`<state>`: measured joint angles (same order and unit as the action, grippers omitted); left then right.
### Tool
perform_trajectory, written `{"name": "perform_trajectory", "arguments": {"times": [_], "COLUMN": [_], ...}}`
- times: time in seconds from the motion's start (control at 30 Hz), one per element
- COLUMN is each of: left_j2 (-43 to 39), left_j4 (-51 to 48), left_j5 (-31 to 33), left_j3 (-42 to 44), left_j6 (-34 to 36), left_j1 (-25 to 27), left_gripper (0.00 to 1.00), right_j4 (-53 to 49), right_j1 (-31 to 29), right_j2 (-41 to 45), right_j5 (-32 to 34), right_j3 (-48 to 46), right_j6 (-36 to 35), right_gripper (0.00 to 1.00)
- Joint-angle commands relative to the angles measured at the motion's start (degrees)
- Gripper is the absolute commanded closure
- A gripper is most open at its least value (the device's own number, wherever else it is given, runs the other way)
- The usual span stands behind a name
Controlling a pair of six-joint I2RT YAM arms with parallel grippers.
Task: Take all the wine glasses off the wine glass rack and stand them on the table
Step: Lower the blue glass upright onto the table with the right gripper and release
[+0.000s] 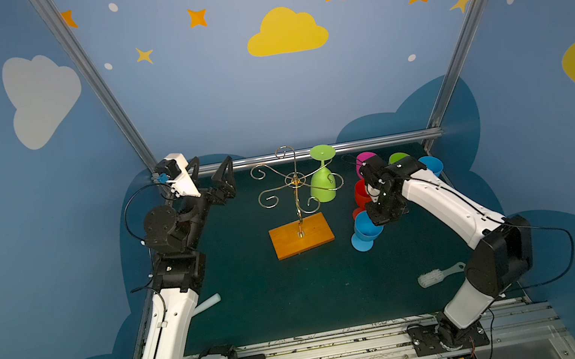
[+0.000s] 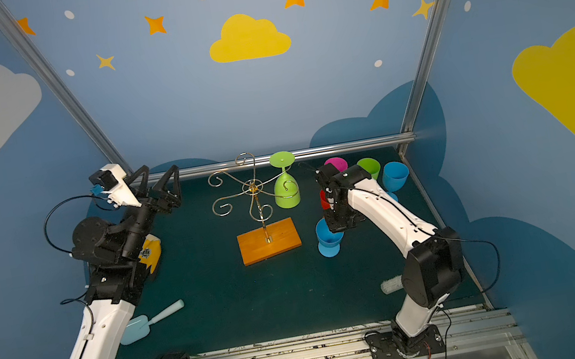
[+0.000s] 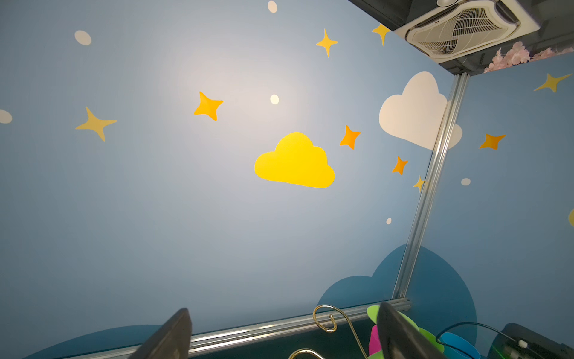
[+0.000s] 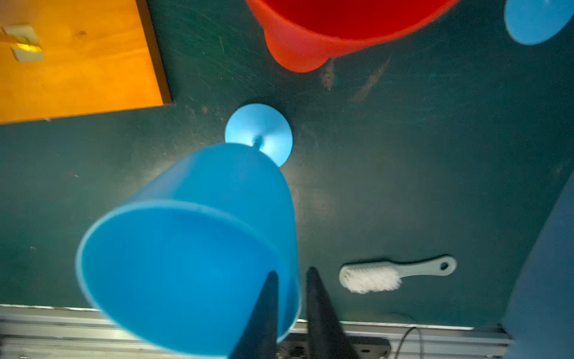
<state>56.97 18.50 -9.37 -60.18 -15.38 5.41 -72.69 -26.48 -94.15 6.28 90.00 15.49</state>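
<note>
Green wine glass (image 1: 323, 184) hangs on the gold rack (image 1: 288, 243). Left gripper (image 1: 212, 160) is spread wide. Right gripper (image 4: 292, 271) straddles the blue glass (image 4: 186, 248) rim; can't tell if pinching.

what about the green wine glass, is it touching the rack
Touching: both top views show the green wine glass hanging upside down from a curled arm of the wine glass rack.

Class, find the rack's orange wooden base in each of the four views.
In a top view: orange base, table centre.
In a top view: orange base, table centre.
Left wrist: not in it.
Right wrist: orange base cropped at the frame's edge.
Landmark where it shows: blue wine glass beside it.
</note>
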Motion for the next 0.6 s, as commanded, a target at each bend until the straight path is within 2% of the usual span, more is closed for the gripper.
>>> {"name": "perform_trajectory", "arguments": {"times": [0.0, 0.13, 0.27, 0.33, 0.47, 0.57], "left_j2": [-1.12, -1.31, -1.50, -1.68, -2.31, -3.22], "left_j4": [-0.27, -0.17, -0.26, -0.31, -0.64, -1.14], "left_j5": [0.30, 0.40, 0.40, 0.49, 0.61, 1.46], "left_j3": [0.43, 0.42, 0.35, 0.41, 0.50, 0.79], "left_j6": [0.87, 0.88, 0.96, 1.06, 0.96, 0.59], "left_j1": [-0.31, -0.38, -0.49, -0.49, -0.55, -0.66], "left_gripper": [0.09, 0.08, 0.08, 0.08, 0.08, 0.08], "right_j4": [-2.10, -2.70, 0.51, 6.71, 30.70, 35.16], "right_j1": [0.21, 0.77, 2.43, 2.77, 3.60, 5.64], "right_j2": [2.86, 5.21, 10.35, 14.35, 24.59, 24.37], "right_j5": [-1.44, -1.88, -7.06, -9.64, -16.20, -19.64], "right_j3": [3.34, 5.54, 7.25, 5.48, -5.93, -4.97], "right_j6": [0.14, -0.19, -2.47, -1.04, 1.48, 4.35], "right_gripper": [0.65, 0.60, 0.61, 0.61, 0.57, 0.56]}}
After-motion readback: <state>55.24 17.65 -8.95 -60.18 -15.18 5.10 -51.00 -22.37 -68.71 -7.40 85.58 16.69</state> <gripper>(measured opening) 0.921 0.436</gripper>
